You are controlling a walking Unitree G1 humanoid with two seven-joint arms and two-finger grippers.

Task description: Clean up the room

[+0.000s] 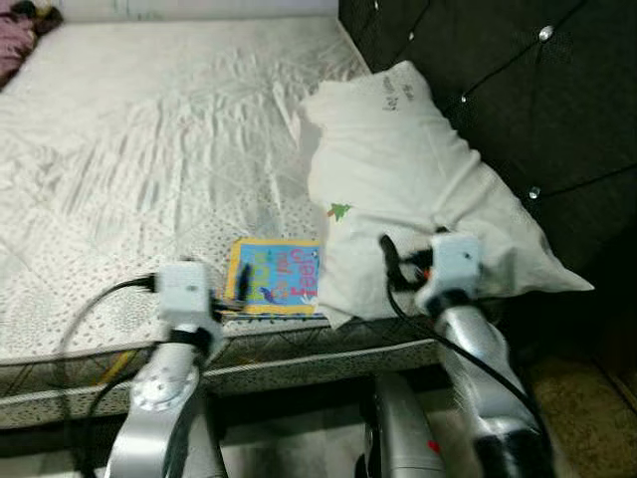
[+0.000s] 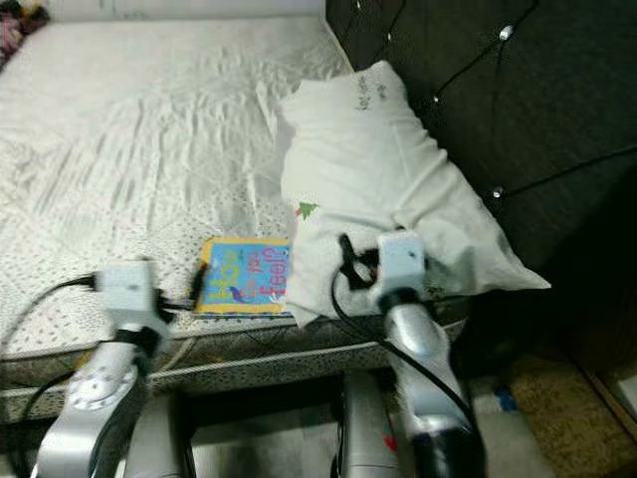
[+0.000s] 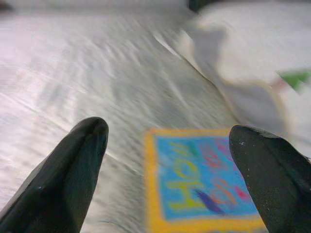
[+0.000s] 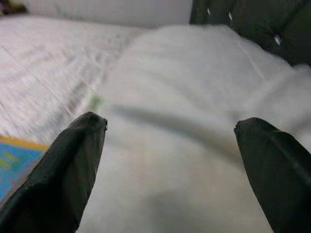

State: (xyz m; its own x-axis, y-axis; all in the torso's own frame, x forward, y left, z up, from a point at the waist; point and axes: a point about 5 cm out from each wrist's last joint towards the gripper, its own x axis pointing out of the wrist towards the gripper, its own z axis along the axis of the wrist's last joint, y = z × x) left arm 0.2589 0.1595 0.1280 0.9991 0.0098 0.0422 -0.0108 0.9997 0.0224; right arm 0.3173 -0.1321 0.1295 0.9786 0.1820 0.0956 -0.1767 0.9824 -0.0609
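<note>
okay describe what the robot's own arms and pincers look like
Both arms are silver metal tubes with rounded joints. Each wrist carries a boxy white camera module, with black cables looping off it. The left pincer and the right pincer each have two long black fingers with blunt rounded tips and a matte, slightly speckled surface. A small red mark shows on the grey body between the arms.

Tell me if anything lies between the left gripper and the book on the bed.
Nothing visible does. The left gripper is open and points straight at the blue and yellow book, with nothing between them. The white pillow overlaps the book's far edge, on the side away from the gripper. The right gripper is open, facing the pillow.
</note>
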